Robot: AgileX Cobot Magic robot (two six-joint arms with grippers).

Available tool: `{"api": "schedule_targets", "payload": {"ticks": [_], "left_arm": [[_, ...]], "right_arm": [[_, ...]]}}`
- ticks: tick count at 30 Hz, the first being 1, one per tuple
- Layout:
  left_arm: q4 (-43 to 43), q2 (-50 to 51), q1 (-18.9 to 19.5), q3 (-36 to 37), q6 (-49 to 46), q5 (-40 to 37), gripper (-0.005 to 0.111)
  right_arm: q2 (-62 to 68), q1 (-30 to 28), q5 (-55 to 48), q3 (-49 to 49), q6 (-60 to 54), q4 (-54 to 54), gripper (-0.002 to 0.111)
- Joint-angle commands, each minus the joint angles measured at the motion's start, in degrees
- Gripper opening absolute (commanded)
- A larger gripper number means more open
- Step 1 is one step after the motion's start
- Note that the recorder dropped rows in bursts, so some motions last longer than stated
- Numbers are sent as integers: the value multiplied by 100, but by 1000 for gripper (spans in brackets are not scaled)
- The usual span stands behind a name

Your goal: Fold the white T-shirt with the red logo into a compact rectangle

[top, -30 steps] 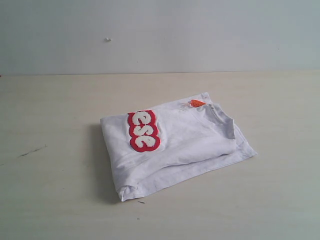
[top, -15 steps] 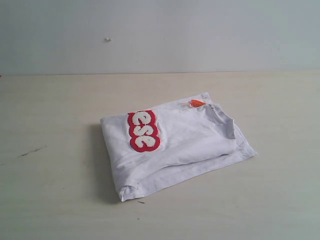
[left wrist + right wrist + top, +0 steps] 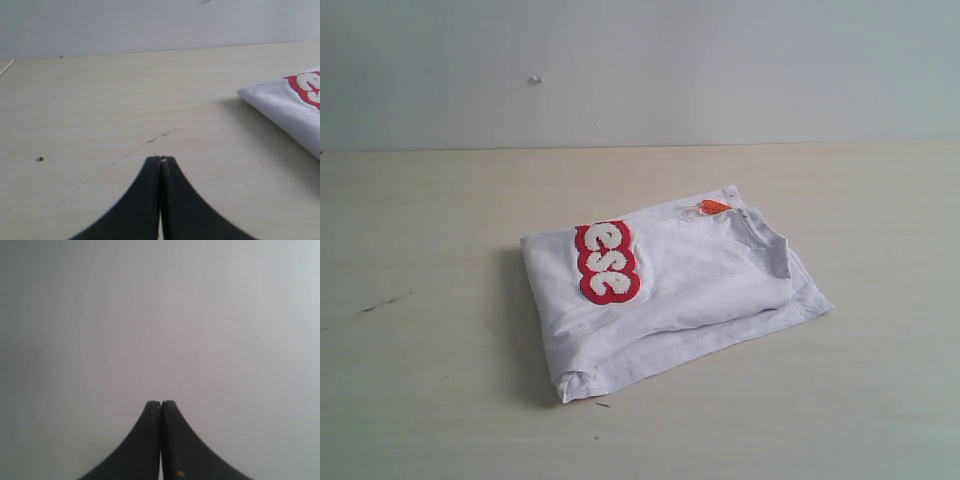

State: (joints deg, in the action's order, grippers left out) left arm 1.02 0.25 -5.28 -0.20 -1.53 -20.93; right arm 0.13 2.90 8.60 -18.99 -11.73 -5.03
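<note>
The white T-shirt (image 3: 690,290) lies folded into a thick rectangle in the middle of the table. Part of the red logo (image 3: 607,261) shows on its top near the left edge, and a small orange neck tag (image 3: 715,206) sits by the collar at the far side. A corner of the white T-shirt (image 3: 287,107) with a bit of the red logo (image 3: 307,86) also appears in the left wrist view. My left gripper (image 3: 161,160) is shut and empty, hanging over bare table well apart from the shirt. My right gripper (image 3: 161,403) is shut and empty, facing a plain grey wall. Neither arm shows in the exterior view.
The pale wooden table (image 3: 440,250) meets a grey wall (image 3: 640,70) at the back. A thin dark scratch (image 3: 382,302) marks the table left of the shirt, and the scratch (image 3: 157,137) shows just ahead of my left gripper.
</note>
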Motion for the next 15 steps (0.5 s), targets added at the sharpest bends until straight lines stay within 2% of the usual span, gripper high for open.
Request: {"api": "schedule_targets", "payload": {"ticks": [1, 9, 15], "left_arm": [[-40, -25, 9, 20, -33, 39, 0], [-40, -25, 9, 20, -33, 27, 0], [-40, -25, 9, 20, -33, 27, 0]], "right_arm": [[-13, -38, 62, 420, 703, 703, 0], [-13, -64, 62, 1241, 738, 692, 0], [-13, -622, 98, 1816, 1017, 649, 0]]}}
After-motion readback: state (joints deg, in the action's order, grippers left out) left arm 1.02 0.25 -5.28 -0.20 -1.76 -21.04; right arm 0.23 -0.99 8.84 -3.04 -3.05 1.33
